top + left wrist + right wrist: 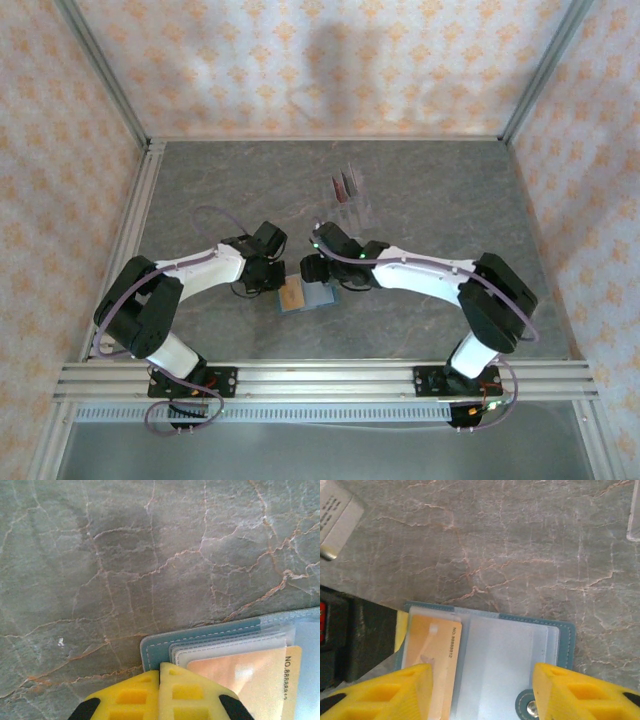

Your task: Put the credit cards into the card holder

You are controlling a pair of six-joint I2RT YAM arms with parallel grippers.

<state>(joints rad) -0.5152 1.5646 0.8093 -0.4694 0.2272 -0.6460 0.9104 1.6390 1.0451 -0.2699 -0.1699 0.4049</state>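
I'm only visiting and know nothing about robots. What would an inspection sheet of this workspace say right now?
Surface: grey marbled table, no spills seen.
Job's things: card holder lies open and flat between the arms; an orange card lies on its sleeves, and I cannot tell how far it is tucked in; dark cards stand farther back.
Clutter: clear rack holding the dark cards.
Grippers: left gripper shut, tips at the holder's edge; right gripper open, fingers above the holder.
Cables: purple cable loops along each arm, away from the holder.
Surroundings: patterned walls, aluminium frame.
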